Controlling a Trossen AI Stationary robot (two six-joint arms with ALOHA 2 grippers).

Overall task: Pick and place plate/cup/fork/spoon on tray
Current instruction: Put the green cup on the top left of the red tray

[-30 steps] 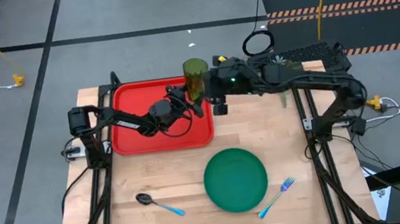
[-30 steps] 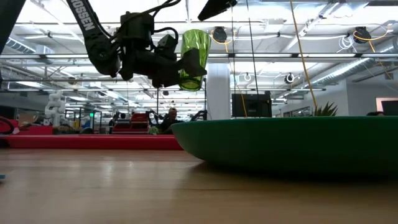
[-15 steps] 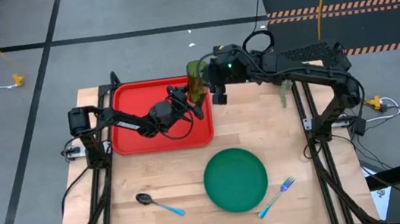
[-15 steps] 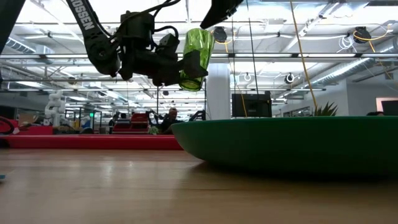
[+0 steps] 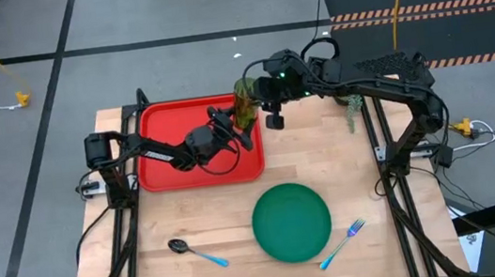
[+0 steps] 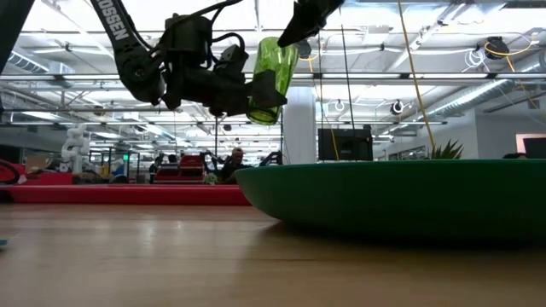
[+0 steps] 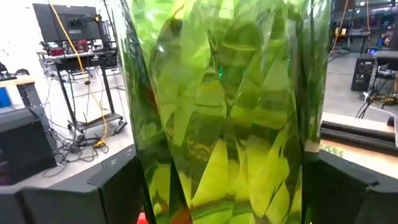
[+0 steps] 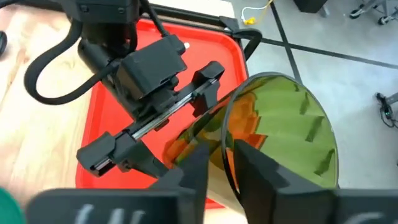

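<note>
Counting from the tray [image 5: 168, 143], I see one cup [image 5: 244, 102], one plate [image 5: 291, 221], one fork [image 5: 341, 243] and one spoon [image 5: 197, 252]. My left gripper [image 5: 243, 129] is clamped on the lower part of the cup, above the tray's far right corner. My right gripper [image 5: 254, 97] pinches the cup's rim.

My left gripper [image 6: 256, 89] fingertips hidden behind the cup [image 6: 271, 68], cup's rim and base cropped in my left wrist view, spoon [image 5: 195, 252] and fork [image 5: 341, 243] details too small

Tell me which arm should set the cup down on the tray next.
Right, probably. The left gripper grips the cup around its body, over the tray. The right gripper is taking the cup by its rim.
</note>
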